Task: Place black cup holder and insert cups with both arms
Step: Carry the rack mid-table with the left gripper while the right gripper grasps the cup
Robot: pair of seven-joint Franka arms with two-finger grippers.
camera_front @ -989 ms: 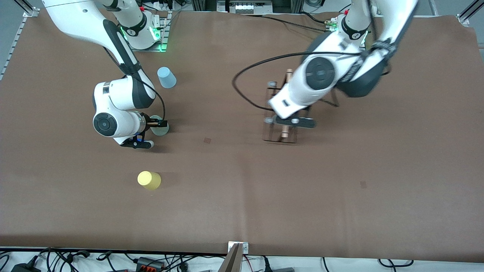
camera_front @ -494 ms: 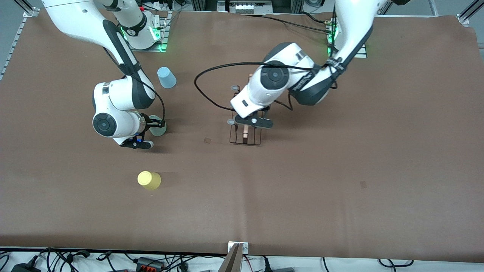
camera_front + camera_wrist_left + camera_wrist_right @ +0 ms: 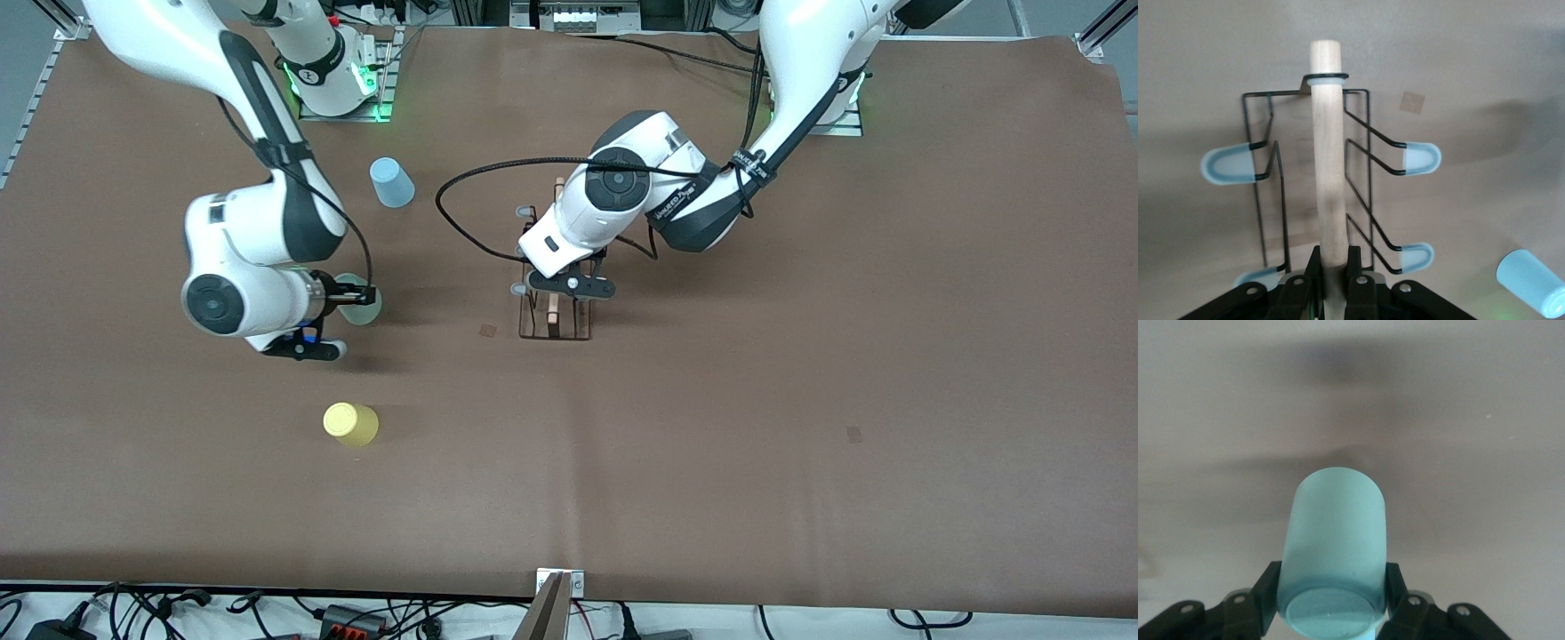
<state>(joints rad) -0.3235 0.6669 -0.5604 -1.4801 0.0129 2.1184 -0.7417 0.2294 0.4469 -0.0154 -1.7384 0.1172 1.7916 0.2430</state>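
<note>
Your left pincer [image 3: 1333,277] clamps the rack [image 3: 553,302] by its wooden rod over mid-tabletop [image 3: 800,400] to seat it upright, while your right pincer [image 3: 1331,600] grips the green cup [image 3: 1335,553], ready for a prong; blue cup [image 3: 391,181] and yellow cup [image 3: 350,424] wait nearby.

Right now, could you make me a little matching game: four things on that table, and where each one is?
Things:
1. black cup holder
2. grey-green cup
3. yellow cup
4. light blue cup

States:
a. standing alone, nearest the front camera
b. held by its wooden handle in the left gripper
c. standing alone near the right arm's base
d. clamped in the right gripper

Pairs: 1-b, 2-d, 3-a, 4-c
</note>
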